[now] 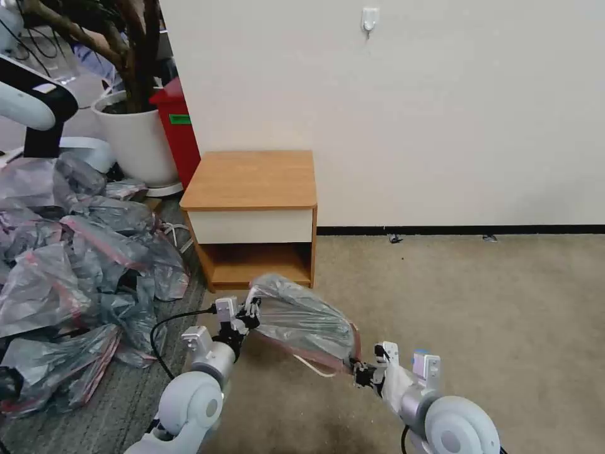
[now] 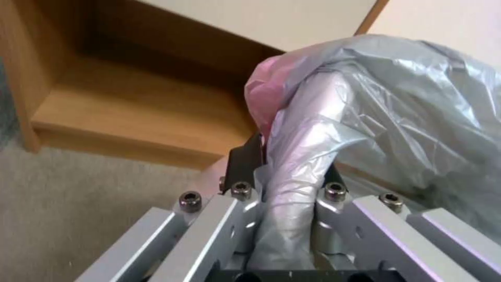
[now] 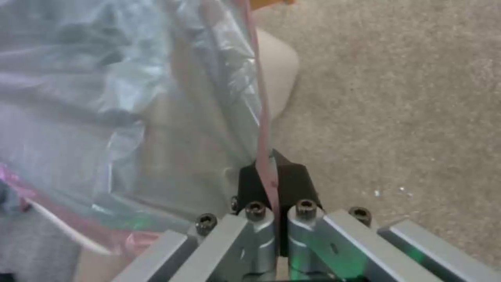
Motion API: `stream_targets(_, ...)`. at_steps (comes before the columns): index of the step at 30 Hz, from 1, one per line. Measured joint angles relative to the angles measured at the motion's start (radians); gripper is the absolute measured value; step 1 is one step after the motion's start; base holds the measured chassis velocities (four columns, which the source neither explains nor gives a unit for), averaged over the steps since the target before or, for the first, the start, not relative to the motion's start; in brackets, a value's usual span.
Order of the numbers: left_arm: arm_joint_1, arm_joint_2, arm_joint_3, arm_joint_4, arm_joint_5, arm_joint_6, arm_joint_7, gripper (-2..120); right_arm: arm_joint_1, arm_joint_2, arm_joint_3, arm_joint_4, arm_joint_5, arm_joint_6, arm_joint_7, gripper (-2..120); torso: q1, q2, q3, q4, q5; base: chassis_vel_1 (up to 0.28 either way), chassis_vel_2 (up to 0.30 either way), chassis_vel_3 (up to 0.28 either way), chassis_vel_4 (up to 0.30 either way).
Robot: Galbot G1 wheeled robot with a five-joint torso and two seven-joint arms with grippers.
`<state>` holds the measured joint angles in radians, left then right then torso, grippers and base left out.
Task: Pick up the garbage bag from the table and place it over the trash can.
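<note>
The garbage bag (image 1: pixel 302 318), crinkled translucent grey with a pink-red edge band, hangs stretched between my two grippers just in front of the table (image 1: pixel 252 180). My left gripper (image 1: pixel 252 312) is shut on the bag's left end, and the left wrist view shows bunched plastic (image 2: pixel 397 109) pinched between its jaws (image 2: pixel 289 164). My right gripper (image 1: pixel 360 372) is shut on the pink band at the right end (image 3: pixel 272 176). The cream trash can (image 3: pixel 279 74) stands on the carpet under the bag (image 3: pixel 104 98). It is mostly covered, with a strip of rim (image 1: pixel 313 367) showing below.
A big heap of similar grey-pink bags (image 1: pixel 69 265) covers the floor at the left. A white plant pot (image 1: pixel 135 139) and a red bin (image 1: pixel 179 132) stand behind it. A black cable (image 1: pixel 167 328) loops by my left arm. Open beige carpet (image 1: pixel 479 315) lies to the right.
</note>
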<state>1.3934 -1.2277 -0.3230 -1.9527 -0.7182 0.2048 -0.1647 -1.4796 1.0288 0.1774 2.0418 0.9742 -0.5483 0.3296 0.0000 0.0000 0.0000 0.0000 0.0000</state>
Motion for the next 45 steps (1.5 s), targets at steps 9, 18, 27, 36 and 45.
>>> stream_targets(9,-0.021,0.0,0.002,-0.013,-0.074,0.025,-0.045,8,0.014,0.005,-0.021,-0.022,-0.018,0.003,-0.008,0,0.0,0.0,0.0,-0.0001,0.0,0.0,0.0,0.0,0.0)
stream_targets(18,-0.015,-0.004,0.007,-0.01,-0.069,0.039,-0.055,8,0.036,-0.006,-0.014,-0.018,0.004,0.004,-0.003,26,0.0,0.0,0.0,0.0,0.0,0.0,0.0,0.0,0.0)
stream_targets(27,-0.024,0.003,0.01,-0.045,-0.165,0.107,-0.139,8,0.053,-0.006,-0.016,-0.035,0.003,0.023,-0.002,47,0.0,0.0,0.0,0.0,0.0001,0.0,0.0,0.0,0.0)
stream_targets(36,-0.026,0.01,-0.003,-0.075,-0.277,0.151,-0.201,8,0.066,-0.002,-0.028,-0.068,-0.019,0.042,-0.002,45,0.0,0.0,0.0,0.0,0.0,0.0,0.0,0.0,0.0)
stream_targets(45,-0.016,0.03,-0.033,-0.103,-0.341,0.21,-0.222,8,0.092,0.004,-0.036,-0.114,-0.039,0.054,-0.003,30,0.0,0.0,0.0,0.0,0.0,0.0,0.0,0.0,0.0)
